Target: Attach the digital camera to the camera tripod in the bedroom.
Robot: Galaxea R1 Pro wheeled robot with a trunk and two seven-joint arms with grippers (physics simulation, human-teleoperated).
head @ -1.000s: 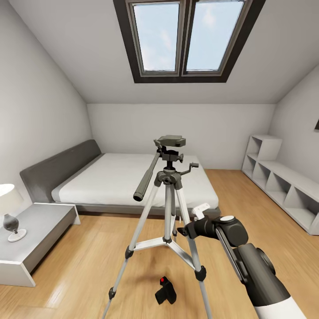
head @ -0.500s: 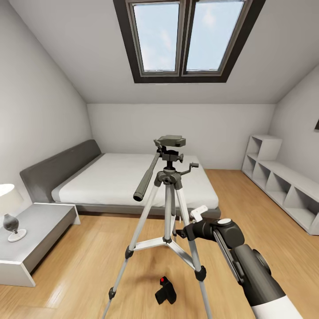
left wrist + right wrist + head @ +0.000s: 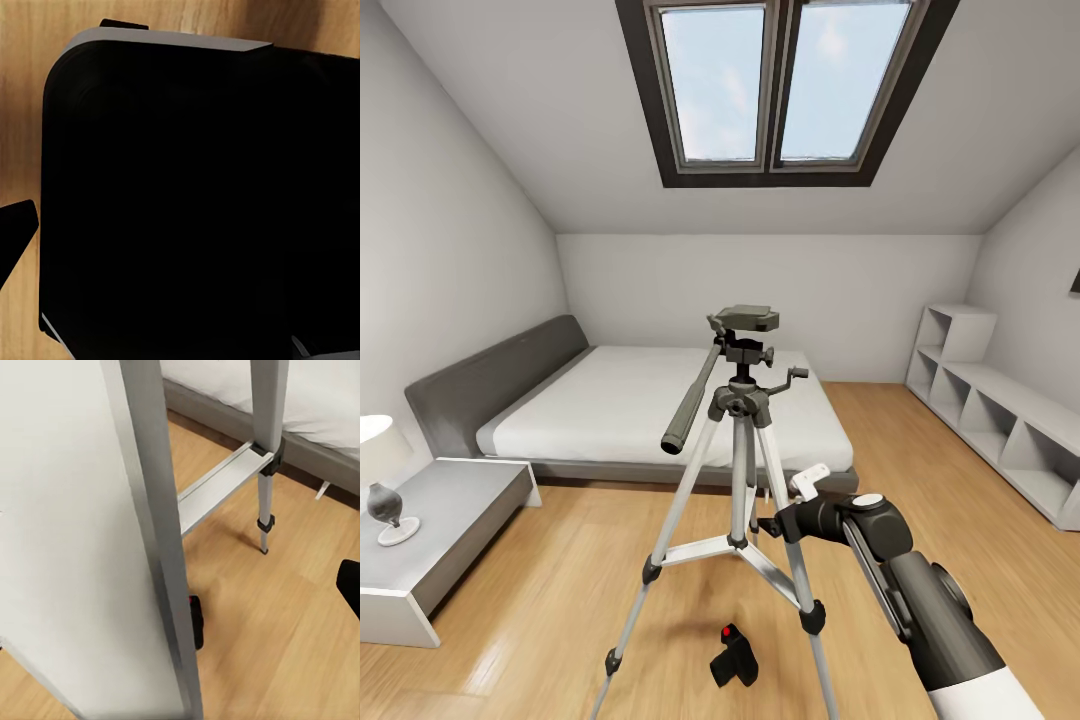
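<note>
One camera tripod (image 3: 738, 440), one digital camera (image 3: 733, 657), one bed (image 3: 650, 400), one lamp (image 3: 382, 475), one two-paned skylight (image 3: 785, 85).

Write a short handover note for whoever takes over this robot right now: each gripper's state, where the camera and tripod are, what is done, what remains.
Right gripper: raised beside the camera tripod, close to one leg; nothing visibly held, open or shut unclear.
Left gripper: its state cannot be told from the dark left wrist view.
Digital camera: lying on the wood floor between the tripod's legs, red button showing, untouched.
Tripod: standing before the bed, head plate bare.
Done: robot is in position at the tripod.
Left: lower an arm, grasp the camera, lift it, seat it on the head plate.
</note>
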